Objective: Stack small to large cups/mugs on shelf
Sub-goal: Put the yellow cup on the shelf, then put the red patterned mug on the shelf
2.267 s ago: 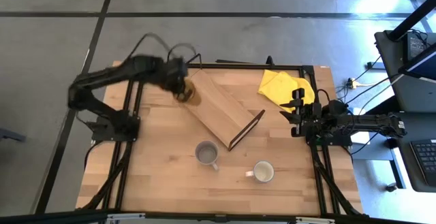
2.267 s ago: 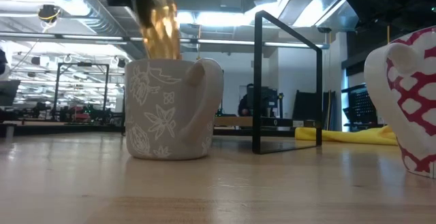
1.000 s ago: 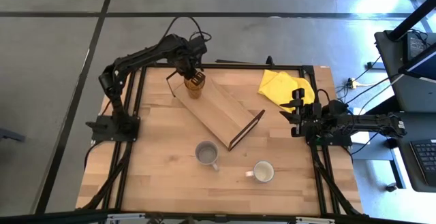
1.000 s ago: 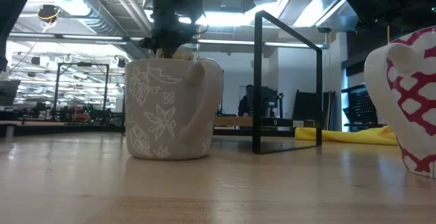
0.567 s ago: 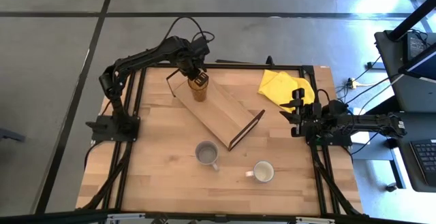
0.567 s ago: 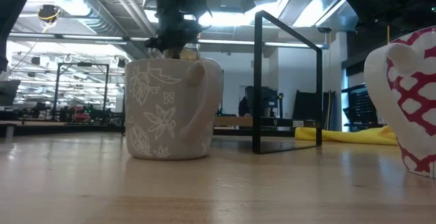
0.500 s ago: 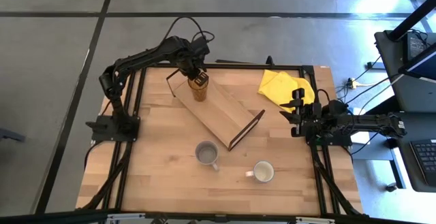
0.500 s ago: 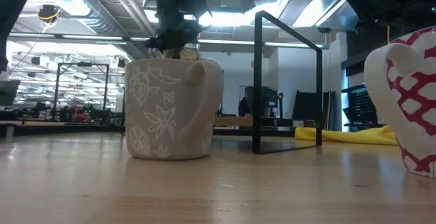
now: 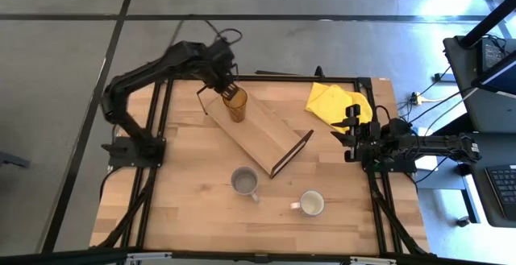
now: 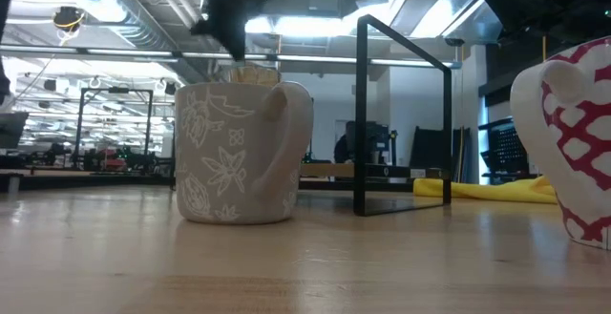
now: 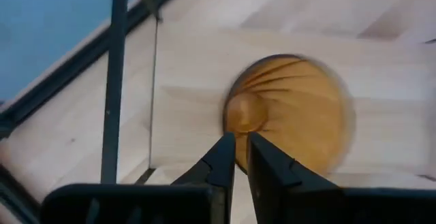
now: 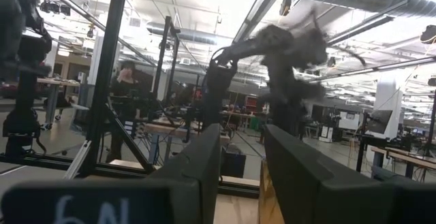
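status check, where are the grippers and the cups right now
Left gripper above amber tumbler on the shelf, fingers nearly shut, holding nothing. Right gripper parked at right edge, open. Grey mug and white mug on table.

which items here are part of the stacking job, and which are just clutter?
Job items:
amber tumbler, standing on the shelf's end
shelf
grey mug, on the table
white mug, on the table
left gripper, just above the tumbler, jaws nearly closed

Lying about:
yellow cloth, at the table's far right corner
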